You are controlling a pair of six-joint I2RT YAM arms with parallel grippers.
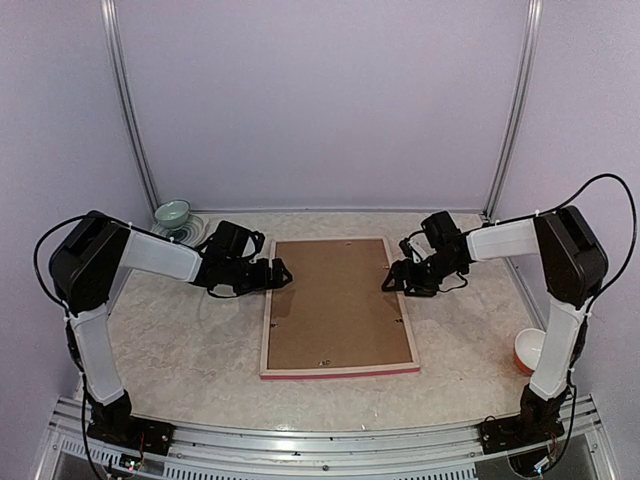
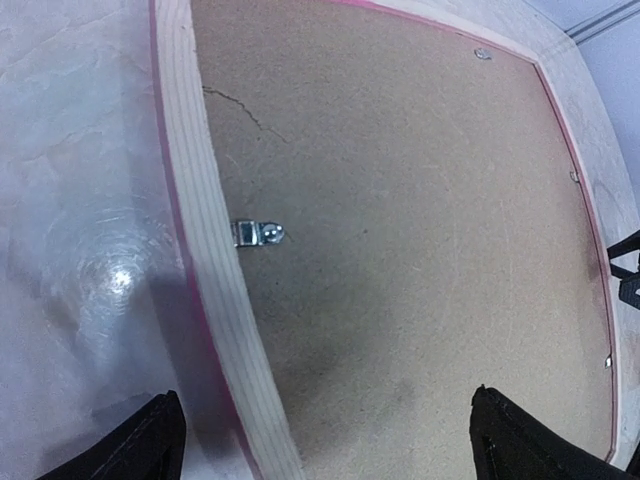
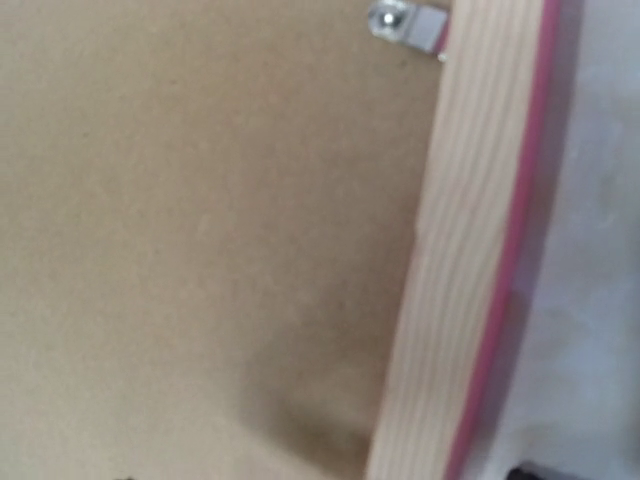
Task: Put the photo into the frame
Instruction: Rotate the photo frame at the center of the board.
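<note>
Pale lavender walls [image 1: 320, 100] enclose a marbled beige tabletop [image 1: 190, 350]. At its centre lies the large rectangular picture frame [image 1: 266, 335], face down, its pale wooden back upward and a strip of bright pink showing along the near rail. A plain brown fibreboard backing board [image 1: 335, 305] fills the opening inside the rails. In the left wrist view, a small silver metal turn-clip [image 2: 258, 234] on the left rail reaches onto the board, and a thin crack [image 2: 240, 105] runs across the board near that rail.

The left gripper [image 1: 280, 275] hangs over the far part of the frame's left rail. Its jaws are spread wide, with the black fingers [image 2: 150, 445] standing on either side of the rail and gripping nothing. The right gripper [image 1: 392, 280] hangs over the far part of the right rail, its jaws also parted and empty. Its wrist view is blurred and shows the wooden rail, the pink edge and another silver clip [image 3: 405, 22].

A pale green ceramic bowl [image 1: 172, 213] sits at the far left corner. A red-and-white round cup [image 1: 528, 350] stands at the right edge, beside the right arm.
</note>
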